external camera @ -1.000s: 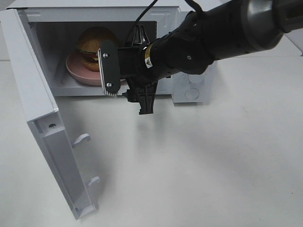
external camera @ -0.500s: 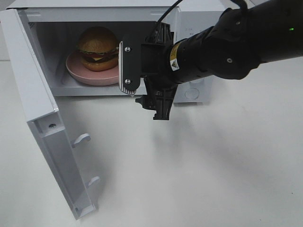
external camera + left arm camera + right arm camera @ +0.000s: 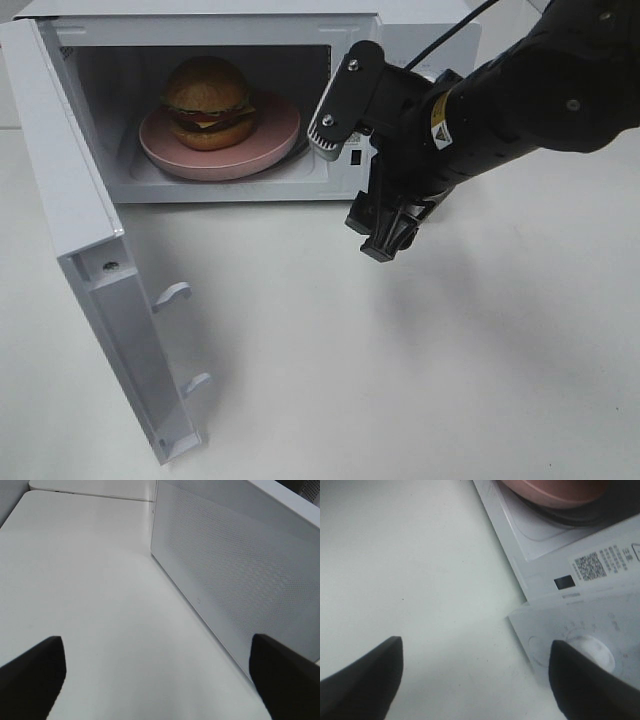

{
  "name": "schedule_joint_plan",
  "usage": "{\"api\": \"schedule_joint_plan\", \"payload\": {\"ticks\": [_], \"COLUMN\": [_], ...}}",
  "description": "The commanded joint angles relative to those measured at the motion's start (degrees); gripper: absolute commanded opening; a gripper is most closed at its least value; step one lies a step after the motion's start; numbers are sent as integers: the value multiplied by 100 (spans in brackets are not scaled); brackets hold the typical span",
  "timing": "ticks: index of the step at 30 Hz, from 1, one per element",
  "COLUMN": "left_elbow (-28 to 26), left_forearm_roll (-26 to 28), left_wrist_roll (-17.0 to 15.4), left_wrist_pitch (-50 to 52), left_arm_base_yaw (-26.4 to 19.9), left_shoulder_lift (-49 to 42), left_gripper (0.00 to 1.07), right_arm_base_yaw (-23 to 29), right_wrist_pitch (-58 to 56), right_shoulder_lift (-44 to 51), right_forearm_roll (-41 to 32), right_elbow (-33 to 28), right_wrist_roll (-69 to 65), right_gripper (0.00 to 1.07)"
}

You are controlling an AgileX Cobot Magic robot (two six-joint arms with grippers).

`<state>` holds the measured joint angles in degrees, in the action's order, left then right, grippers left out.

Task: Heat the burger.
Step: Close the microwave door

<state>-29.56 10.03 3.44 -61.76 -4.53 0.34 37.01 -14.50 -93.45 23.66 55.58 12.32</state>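
Golden-bunned burger [image 3: 208, 102] sits on a round pink plate [image 3: 272, 133] inside the white microwave [image 3: 200, 27]; left fingers [image 3: 30, 677] and right fingers [image 3: 365, 680] gape empty. Its white door [image 3: 70, 200] hangs open; closing and starting apparently remain.

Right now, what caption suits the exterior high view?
Burger on a pink plate inside the open microwave; right gripper, jaws apart and empty, hangs before its control panel.

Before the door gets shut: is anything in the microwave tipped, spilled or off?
Nothing stands out. The burger sits upright on the pink plate inside the open microwave; no spill shows.
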Motion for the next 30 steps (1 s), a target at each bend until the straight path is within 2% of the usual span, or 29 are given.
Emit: {"api": "schedule_joint_plan", "payload": {"ticks": [1, 9, 15, 18, 20, 30], "left_elbow": [0, 0, 0, 0, 0, 0], "left_forearm_roll": [29, 29, 29, 29, 29, 29], "left_wrist_roll": [-11, -11, -11, -11, -11, -11], "left_wrist_pitch": [46, 46, 46, 46, 46, 46], "left_arm_base_yaw": [29, 29, 29, 29, 29, 29], "left_shoulder_lift": [11, 11, 11, 11, 11, 11], "left_gripper": [91, 91, 91, 91, 91, 91], "right_arm_base_yaw": [-23, -23, -52, -281, -659, -1639], "right_wrist_pitch": [-344, -1134, -1530, -1702, -1816, -2172], "right_shoulder_lift": [235, 625, 705, 733, 802, 1541], "right_forearm_roll": [-23, -23, -29, -223, -430, -630], "right_elbow": [-23, -23, -29, -80, -229, -905], "right_wrist_roll": [-785, -2252, -2567, -2624, -2624, -2624], "right_gripper": [76, 76, 76, 76, 76, 76]}}
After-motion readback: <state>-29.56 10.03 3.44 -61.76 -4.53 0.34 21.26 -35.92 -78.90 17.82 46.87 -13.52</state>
